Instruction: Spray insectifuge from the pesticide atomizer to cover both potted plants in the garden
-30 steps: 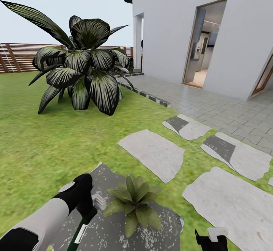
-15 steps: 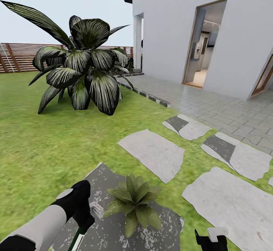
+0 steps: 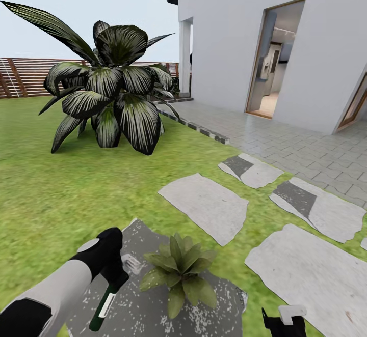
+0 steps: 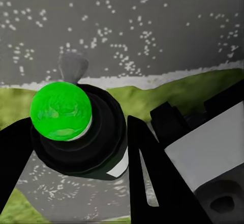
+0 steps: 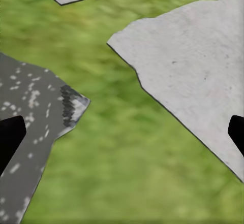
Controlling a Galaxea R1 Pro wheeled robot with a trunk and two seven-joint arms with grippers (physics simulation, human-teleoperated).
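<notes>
With the left gripper (image 3: pixel 120 276) clamped on the pesticide atomizer (image 3: pixel 104 304), spraying seems not yet underway; next, aim at the potted plant (image 3: pixel 179 272). The right gripper (image 5: pixel 122 132) is spread open.

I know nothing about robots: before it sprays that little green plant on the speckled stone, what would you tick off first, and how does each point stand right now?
1. Slim dark bottle with pale label, the pesticide atomizer, held by the left gripper: ok.
2. Green dot on the bottle's top visible: ok.
3. Small rosette of pointed green leaves close beside the bottle: ok.
4. Nozzle aimed at the rosette: cannot tell.
5. Right gripper apart from the plant: ok.
6. Second small rosette located: cannot tell.
</notes>
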